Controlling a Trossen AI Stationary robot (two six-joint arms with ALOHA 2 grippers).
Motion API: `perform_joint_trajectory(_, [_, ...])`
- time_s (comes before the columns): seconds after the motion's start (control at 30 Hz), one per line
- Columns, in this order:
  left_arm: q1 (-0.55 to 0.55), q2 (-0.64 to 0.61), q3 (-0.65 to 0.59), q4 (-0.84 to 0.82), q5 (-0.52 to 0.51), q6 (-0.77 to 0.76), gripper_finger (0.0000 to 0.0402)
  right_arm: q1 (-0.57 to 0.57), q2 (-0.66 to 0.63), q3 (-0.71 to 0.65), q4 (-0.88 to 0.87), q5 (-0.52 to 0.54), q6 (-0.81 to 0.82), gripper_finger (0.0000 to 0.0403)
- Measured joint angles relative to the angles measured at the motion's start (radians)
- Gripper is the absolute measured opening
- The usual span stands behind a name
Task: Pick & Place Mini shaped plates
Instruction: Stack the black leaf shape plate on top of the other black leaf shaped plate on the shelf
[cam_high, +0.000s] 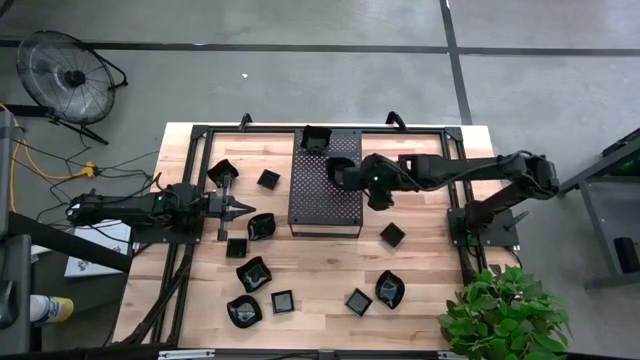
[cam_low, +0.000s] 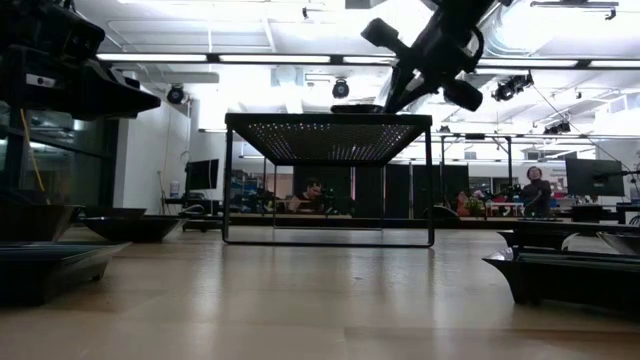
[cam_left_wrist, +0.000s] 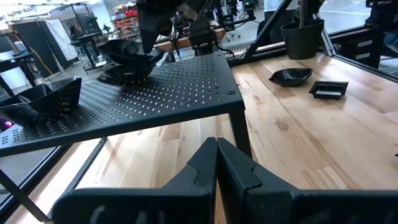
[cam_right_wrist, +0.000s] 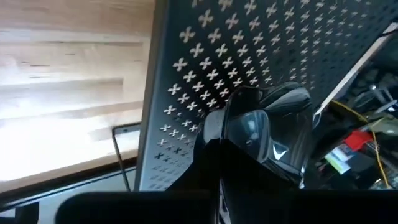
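A rounded glossy black mini plate (cam_right_wrist: 277, 118) hangs just over the perforated black tray stand (cam_high: 325, 205), with my right gripper (cam_high: 352, 178) shut on it. From the left wrist view that plate (cam_left_wrist: 129, 59) is low over the tray top (cam_left_wrist: 180, 93); I cannot tell whether it touches. A square mini plate (cam_high: 317, 140) rests on its base at the tray's far end. Several more mini plates lie on the wooden table, such as one (cam_high: 261, 226) beside my left gripper (cam_high: 250, 207). That gripper is shut, level and touches nothing. My right gripper holds the rounded plate by its rim (cam_right_wrist: 239, 121), on the side toward the table's right. The fingers slant down from the right and the plate juts out beyond their ends over the tray. The gripper's own body hides the exact pinch.
Mini plates lie scattered along the table's near half (cam_high: 253, 273), (cam_high: 390, 289) and right of the tray (cam_high: 393, 235). Bare wood (cam_high: 320, 265) shows in front of the tray. A potted plant (cam_high: 505, 315) stands at the near right corner. People (cam_low: 530, 190) are in the room behind.
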Motion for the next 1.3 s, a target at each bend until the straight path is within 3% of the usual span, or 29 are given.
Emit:
perform_joint_trajectory(0.77, [0.000,0.000,0.000,0.000,0.000,0.000,0.0001,-0.060,-0.026,0.000,0.038,-0.041,0.021,0.0002])
perform_joint_trajectory(0.93, [0.000,0.000,0.000,0.000,0.000,0.000,0.0001,-0.066,-0.025,0.000,0.037,-0.111,0.046,0.0017])
perform_joint_trajectory(1.3, [0.000,0.000,0.000,0.000,0.000,0.000,0.0001,-0.072,-0.025,0.000,0.035,-0.119,0.054,0.0056])
